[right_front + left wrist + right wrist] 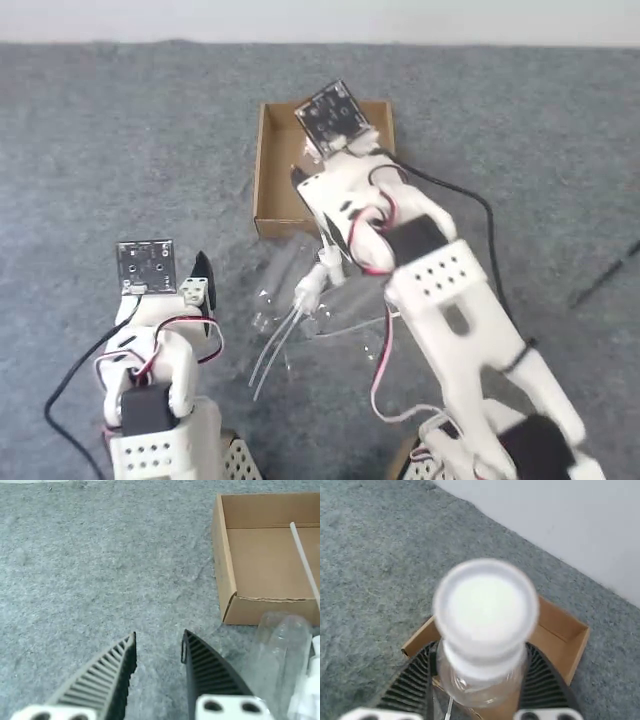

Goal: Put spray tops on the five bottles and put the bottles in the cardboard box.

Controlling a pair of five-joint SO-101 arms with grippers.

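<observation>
An open brown cardboard box (280, 170) sits on the grey carpet. One clear bottle (485, 675) is clamped in the right gripper (482, 652) over it. More clear bottles (285, 285) and white spray tops (312, 285) with long tubes lie just in front of the box

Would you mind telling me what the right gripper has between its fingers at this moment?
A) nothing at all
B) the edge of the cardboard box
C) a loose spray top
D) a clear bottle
D: in the right wrist view the right gripper is closed on both sides of a clear bottle, held over the cardboard box.
</observation>
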